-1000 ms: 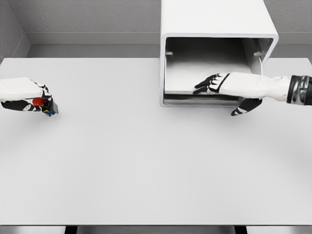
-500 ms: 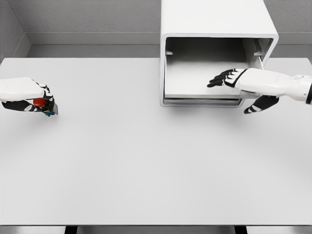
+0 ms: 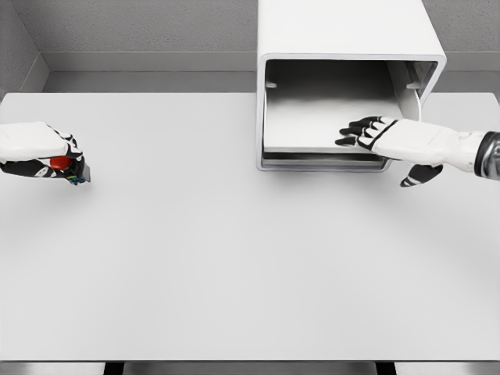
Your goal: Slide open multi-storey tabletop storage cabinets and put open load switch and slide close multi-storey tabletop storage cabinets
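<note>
Two hands at work. Left hand at the table's left edge, fingers closed around the switch, presumably parked clear. Right hand lies spread on the drawer front at the cabinet's mouth, back edge, holding nothing. Drawer isn't pulled out for loading yet.

Surface: white table, seen from above.
On it: white cabinet at the far edge, right of centre, front open.

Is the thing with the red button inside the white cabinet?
No, the load switch is in the left hand at the table's left edge, far from the cabinet.
</note>
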